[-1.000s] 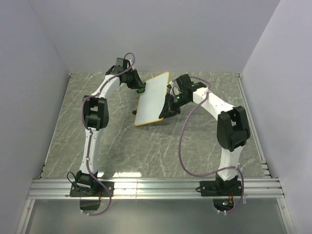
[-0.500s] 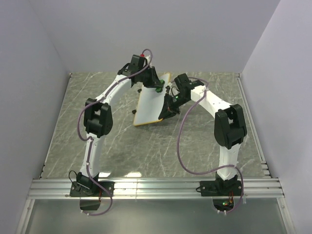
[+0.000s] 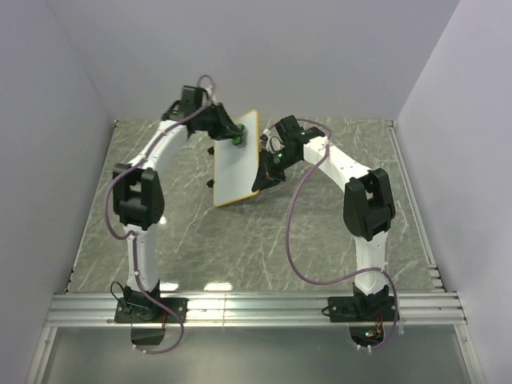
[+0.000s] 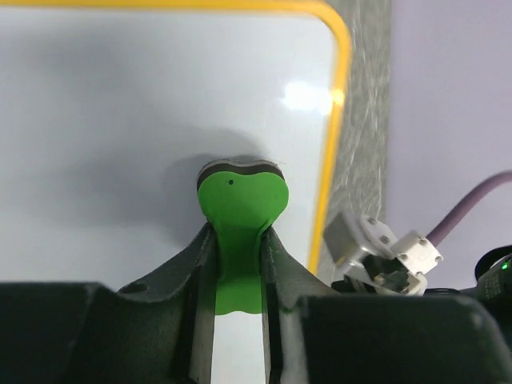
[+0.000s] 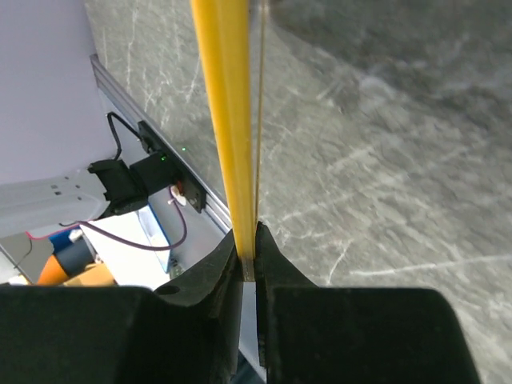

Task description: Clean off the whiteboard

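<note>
Eraser (image 4: pixel 240 200) touches whiteboard (image 4: pixel 120 120) — marble table (image 3: pixel 320 232) beneath, walls (image 3: pixel 320 56) around.

Standing here, I can read no text, label, brand or number on anything in view. The whiteboard (image 3: pixel 234 172) shows a plain white face inside its yellow-orange frame. The green eraser (image 4: pixel 240 200) pressed against it bears only a tiny dark dot, which is not a letter or a figure.
</note>
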Motion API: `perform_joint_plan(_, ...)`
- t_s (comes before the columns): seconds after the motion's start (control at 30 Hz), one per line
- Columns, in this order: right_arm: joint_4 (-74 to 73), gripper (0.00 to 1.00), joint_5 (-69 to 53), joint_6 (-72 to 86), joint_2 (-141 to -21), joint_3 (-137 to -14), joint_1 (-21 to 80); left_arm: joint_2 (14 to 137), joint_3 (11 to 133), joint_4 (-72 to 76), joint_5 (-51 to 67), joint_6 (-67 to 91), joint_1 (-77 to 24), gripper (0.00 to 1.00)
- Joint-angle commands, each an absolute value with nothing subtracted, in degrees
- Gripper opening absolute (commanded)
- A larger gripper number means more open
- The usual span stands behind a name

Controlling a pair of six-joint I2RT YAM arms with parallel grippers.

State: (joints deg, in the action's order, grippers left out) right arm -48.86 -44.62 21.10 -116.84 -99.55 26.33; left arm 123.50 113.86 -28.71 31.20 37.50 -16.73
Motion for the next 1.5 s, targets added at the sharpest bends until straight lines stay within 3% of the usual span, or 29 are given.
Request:
perform_joint_plan(0.0,-45.2,0.00,-44.4,19.7,-117.2,-104.1,27.2,115.3,111.2,-27.2,32.3,40.3,-9.0,0.00)
perform_joint_plan(0.1,-43.3,0.00,-45.0,22.2,-116.6,-105.6,26.8,111.4,108.8,-25.8,32.8,41.4,-5.2,0.00)
perform_joint_plan(0.17,-41.9,0.22,-45.8,24.6,-116.0,-106.4,26.4,108.6,105.8,-25.5,33.3,41.6,-1.8,0.00)
perform_joint_plan(0.2,-40.7,0.38,-46.1,25.3,-115.9,-106.8,26.1,107.3,104.3,-25.9,33.0,41.1,-0.2,0.00)
perform_joint_plan(0.27,-39.6,0.48,-46.6,27.0,-115.5,-107.8,26.0,105.7,102.9,-26.7,32.3,40.3,2.1,0.00)
perform_joint_plan(0.5,-33.5,0.57,-48.7,32.3,-114.2,-108.9,25.2,97.4,94.3,-30.2,26.1,36.5,7.0,0.00)
perform_joint_plan(0.67,-30.9,0.77,-49.8,33.9,-112.1,-109.2,25.0,91.8,84.7,-30.5,20.3,34.8,8.0,0.00)
perform_joint_plan(0.93,-27.5,0.78,-51.7,33.9,-106.1,-101.8,23.9,83.2,67.2,-31.6,10.9,32.3,8.3,0.01)
perform_joint_plan(1.03,-26.9,0.78,-51.3,33.2,-102.9,-97.4,23.6,81.1,62.6,-31.6,8.4,31.6,8.3,0.16)
perform_joint_plan(1.17,-25.7,0.78,-51.7,32.3,-99.2,-92.0,23.1,80.2,57.6,-31.4,6.7,32.3,8.3,0.20)
perform_joint_plan(1.43,-29.7,0.78,-45.4,28.0,-88.7,-85.9,22.7,77.3,49.0,-29.7,3.5,33.0,8.1,0.65)
perform_joint_plan(1.47,-30.0,0.78,-44.7,28.0,-87.1,-84.7,22.5,76.9,48.1,-29.8,2.8,32.8,8.1,0.75)
